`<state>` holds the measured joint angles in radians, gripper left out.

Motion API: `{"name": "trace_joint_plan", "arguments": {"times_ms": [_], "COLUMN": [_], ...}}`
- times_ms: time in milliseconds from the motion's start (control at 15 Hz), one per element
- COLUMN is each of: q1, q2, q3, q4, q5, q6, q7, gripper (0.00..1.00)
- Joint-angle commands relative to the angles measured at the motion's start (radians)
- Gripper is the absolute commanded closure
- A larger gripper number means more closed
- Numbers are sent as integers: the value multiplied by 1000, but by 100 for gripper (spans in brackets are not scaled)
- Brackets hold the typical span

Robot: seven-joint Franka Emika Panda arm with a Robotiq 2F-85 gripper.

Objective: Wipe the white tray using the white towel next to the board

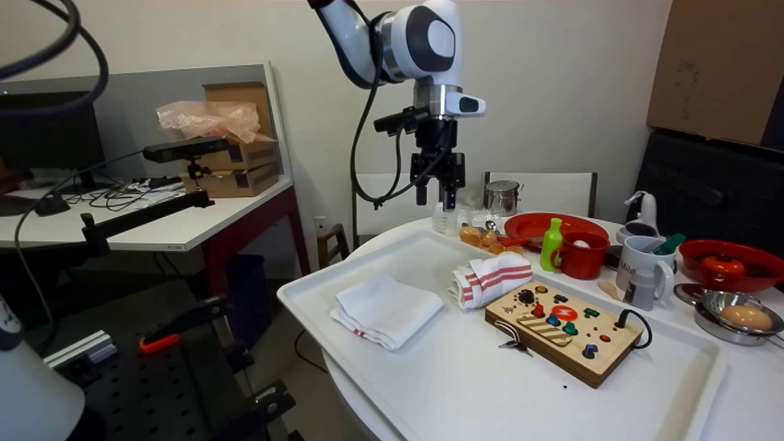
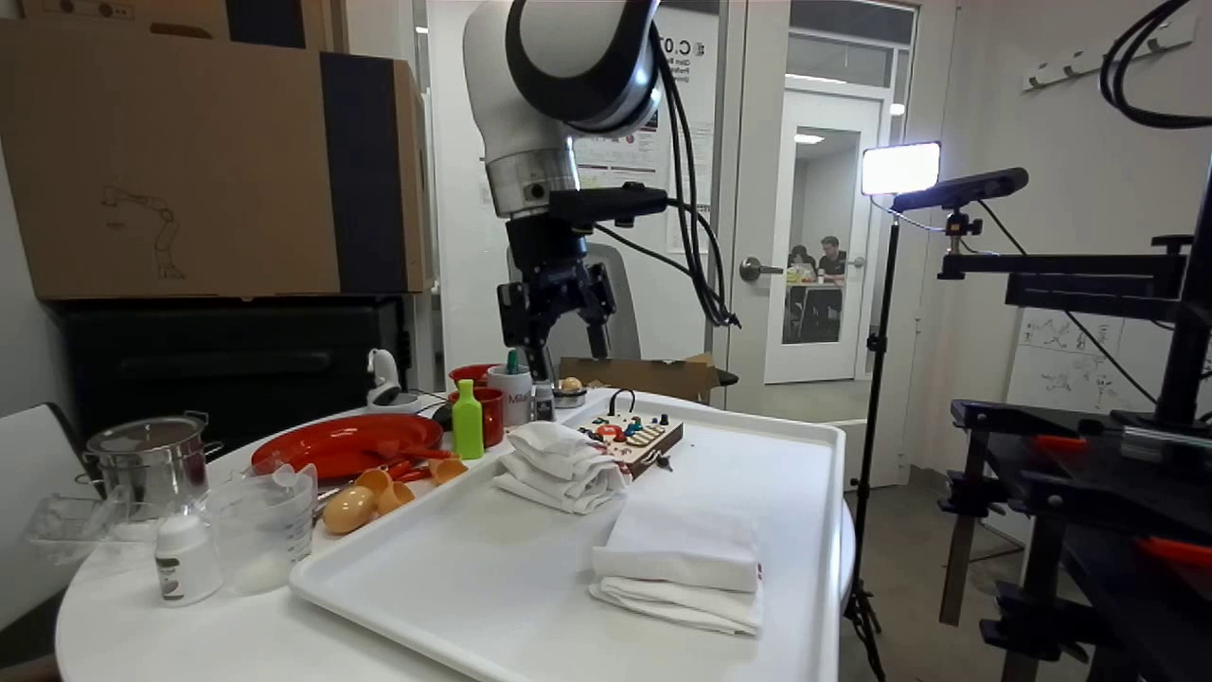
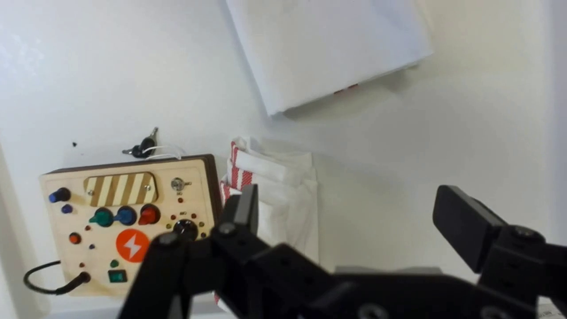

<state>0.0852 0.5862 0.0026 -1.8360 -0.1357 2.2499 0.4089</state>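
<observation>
White table (image 1: 756,389), cluttered along one side; robot arm (image 1: 429,46) overhead, wrist pointing down; white tray (image 1: 465,380) lies on the table, raised rim; red plate (image 2: 346,445) sits on the table just past the tray rim, red bowl (image 1: 732,283) farther along the same side; wooden board (image 1: 563,331) with knobs (image 3: 102,217) lies flat in the tray, toward the cluttered side; folded towel (image 1: 389,309), white, lies flat in the tray, well apart from the board, a bit of red showing at its edge; striped towel (image 1: 495,278), white with red bands, sits bunched in the tray next to the board's short end, touching or not, can't tell; gripper (image 3: 347,212) up in the air in both exterior views, well above the tray, fingers (image 3: 463,223) spread wide and pointing down, both towels below in the wrist view; metal pot (image 1: 502,199) at the table's far end in an exterior view; red mug (image 1: 585,262) just past the rim, green bottle (image 1: 551,248) upright beside it; keys (image 3: 147,144) lie on the tray by the board's long edge; dark speck (image 3: 74,144) on the tray near them, too small to identify.
</observation>
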Motion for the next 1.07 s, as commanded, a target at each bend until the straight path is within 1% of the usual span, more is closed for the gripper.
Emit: {"name": "trace_joint_plan", "arguments": {"times_ms": [0,67,133,267,400,467,533,800,1000], "q1": [-27,-28,-7,-16,-17,-11,-5,15,24], "q2": [115,128,76,105,114,80,68,81,95], "q3": [-5,-12,-24,-26,-26,-19,-18,-34,-57], "q4": [160,183,94,135,150,109,92,78,79], "q5": [110,119,92,107,110,119,121,78,65], "q6": [-134,-163,-90,-122,-131,-103,-85,59,116], "q7": [-63,-58,-45,-49,-49,-39,-33,-58,-56], "gripper": [0,0,0,0,0,0,0,0,0]}}
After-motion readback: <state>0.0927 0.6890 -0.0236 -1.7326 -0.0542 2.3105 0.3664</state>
